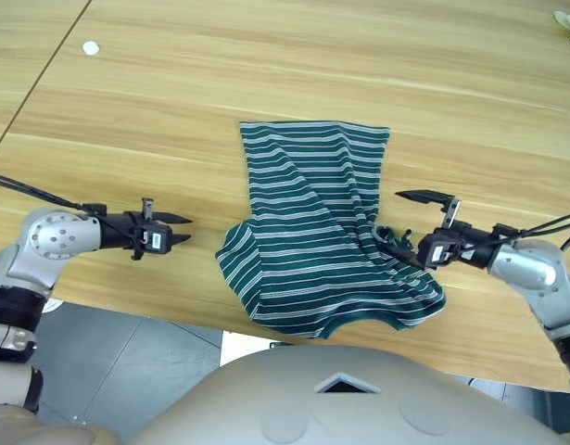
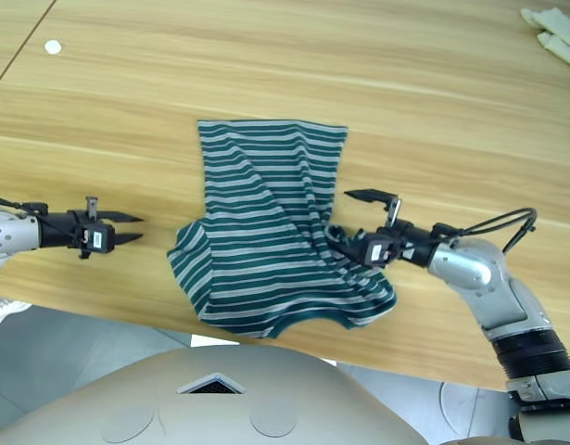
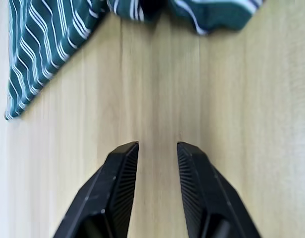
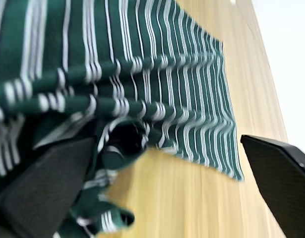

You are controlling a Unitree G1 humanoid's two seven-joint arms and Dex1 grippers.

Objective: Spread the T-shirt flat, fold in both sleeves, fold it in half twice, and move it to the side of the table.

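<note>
Plainly, the green-and-white striped T-shirt (image 1: 312,232) is not spread yet. Its far part lies flat on the desk (image 1: 266,56), while its near part is bunched into folds and sits just at the desk's near edge. That edge is the first risk we see: a pull toward the robot could drag the crumpled collar end over it and let the cloth slide down to the grey floor (image 1: 127,371). The right gripper (image 1: 391,221) is at the shirt's right-hand bunch with its fingers spread wide. One finger is nosed in among the folds and the other is held well clear above the bare wood. If they close there, we judge they could catch several layers at once, so a tug would haul the whole heap sideways instead of opening it, or twist the flat far part out of line. The left gripper (image 1: 187,229) hangs over bare desk, apart from the shirt's left side, its fingers (image 3: 123,178) a narrow gap apart with nothing between them. With nothing pinning that side, a one-sided pull would likely skate the fabric across the smooth surface. The desk is pale wood-grain laminate. It carries a small white disc (image 1: 91,47) far off to the left and a pale cloth (image 2: 553,32) at the far right corner.
</note>
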